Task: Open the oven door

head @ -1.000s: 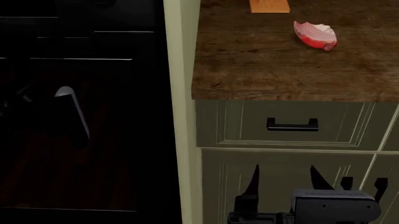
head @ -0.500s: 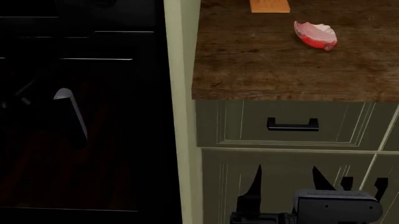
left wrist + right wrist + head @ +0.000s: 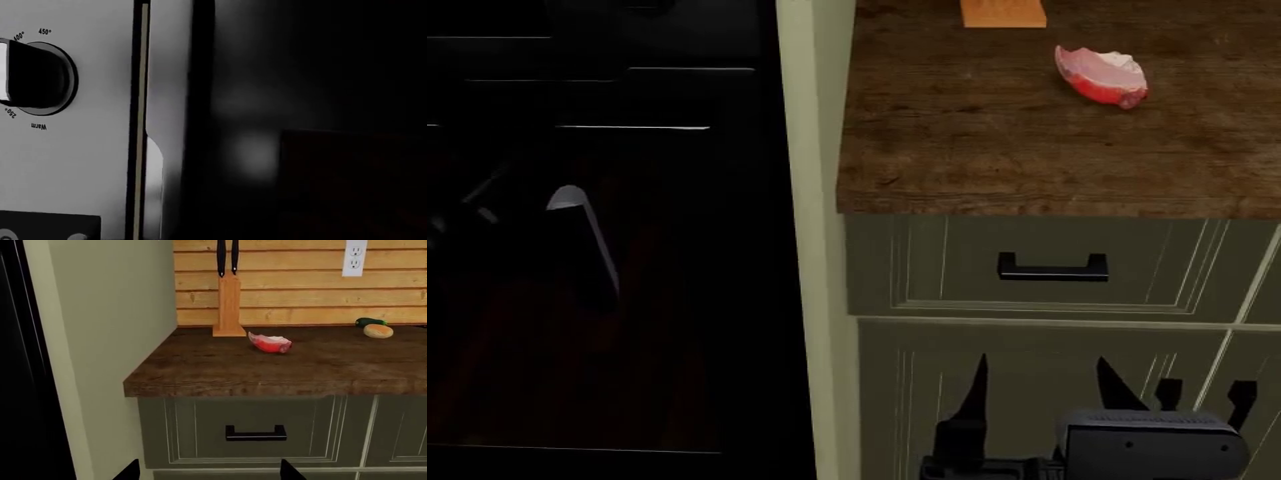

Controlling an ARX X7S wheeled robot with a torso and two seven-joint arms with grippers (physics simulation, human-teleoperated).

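Oven door [image 3: 614,300] seen as a glossy black panel across the left of the head view, with thin pale horizontal lines near its top. Found it just beside the olive-green cabinet side panel [image 3: 814,250]. Could not tell from the dark surface whether it stood ajar. Saw the wooden counter [image 3: 1028,150] to the right, over an olive drawer front [image 3: 934,265] with a black bar handle [image 3: 1053,266].

Noted the right claw [image 3: 1041,385] low in the head view before the cabinet fronts, fingers spread apart, gripping nothing. Could not make out the left claw against the black door; only a pale curved shape [image 3: 581,235] showed there, so its opening could not be told. Left wrist view showed a grey control panel [image 3: 73,165] with a black knob [image 3: 33,77] beside a dark surface.

On the counter, saw a knife block [image 3: 229,310] against the plank wall and a red-and-white piece of food [image 3: 270,343] near it.
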